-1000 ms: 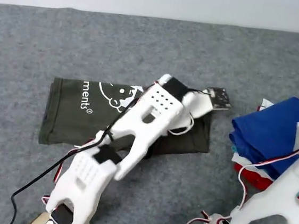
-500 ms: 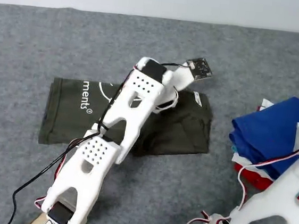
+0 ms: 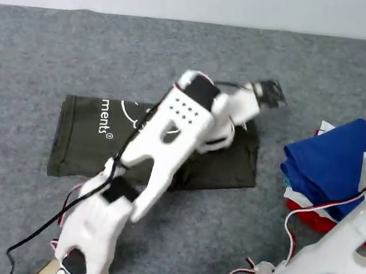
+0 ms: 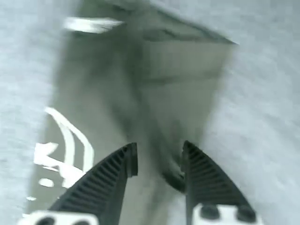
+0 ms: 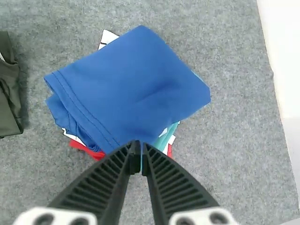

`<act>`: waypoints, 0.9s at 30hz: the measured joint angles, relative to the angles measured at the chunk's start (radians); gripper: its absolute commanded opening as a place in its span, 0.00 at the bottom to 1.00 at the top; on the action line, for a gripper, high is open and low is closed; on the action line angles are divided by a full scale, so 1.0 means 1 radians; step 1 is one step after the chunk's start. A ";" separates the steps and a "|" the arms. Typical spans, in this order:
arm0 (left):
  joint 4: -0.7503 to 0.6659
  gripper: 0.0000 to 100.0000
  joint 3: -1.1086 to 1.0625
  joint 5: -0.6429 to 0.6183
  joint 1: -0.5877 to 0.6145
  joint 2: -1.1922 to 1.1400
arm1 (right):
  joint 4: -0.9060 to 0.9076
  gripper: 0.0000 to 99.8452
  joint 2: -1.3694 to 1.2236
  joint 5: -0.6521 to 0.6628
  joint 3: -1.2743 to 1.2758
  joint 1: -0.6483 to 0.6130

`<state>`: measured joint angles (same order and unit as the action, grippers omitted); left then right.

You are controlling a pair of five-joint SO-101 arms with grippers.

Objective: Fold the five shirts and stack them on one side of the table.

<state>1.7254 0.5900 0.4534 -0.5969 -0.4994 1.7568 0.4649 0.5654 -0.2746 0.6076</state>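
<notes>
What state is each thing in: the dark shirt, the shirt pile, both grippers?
Dark olive-green shirt with white print: folded flat, lying apart from the pile.
Blue shirt: folded, on top of the pile.
Red shirt: under the blue one, edge showing.
Left gripper: open, over the green shirt.
Right gripper: shut, empty, over the blue shirt.

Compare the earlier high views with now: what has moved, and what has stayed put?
The left gripper rose over the dark green shirt's right edge; it is open, holding nothing. The shirt and the blue-topped stack stayed put.
</notes>
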 measured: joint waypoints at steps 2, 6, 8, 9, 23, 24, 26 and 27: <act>0.000 0.16 -0.187 -0.002 -0.041 0.109 | 0.000 0.02 0.000 0.000 0.000 0.000; -0.002 0.16 -0.474 -0.002 -0.066 0.190 | 0.000 0.02 0.000 0.000 0.000 0.000; -0.006 0.15 -0.565 0.012 -0.049 0.190 | 0.000 0.02 0.002 0.000 0.009 0.000; -0.021 0.15 -0.592 0.028 -0.031 0.190 | 0.000 0.02 0.002 0.000 0.025 0.000; -0.166 0.14 -0.338 0.158 0.345 -0.138 | 0.000 0.02 0.002 0.000 0.092 0.000; -0.166 0.14 -0.307 0.158 0.351 -0.170 | 0.000 0.02 0.002 0.000 0.092 0.000; -0.138 0.14 -0.245 0.164 0.356 -0.216 | 0.000 0.02 0.002 0.000 0.092 0.000; -0.115 0.14 -0.213 0.164 0.356 -0.232 | 0.000 0.02 0.003 0.000 0.092 0.000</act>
<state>1.6103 0.3767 0.6176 -0.2409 -0.7311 1.7568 0.4680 0.5654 -0.1826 0.6076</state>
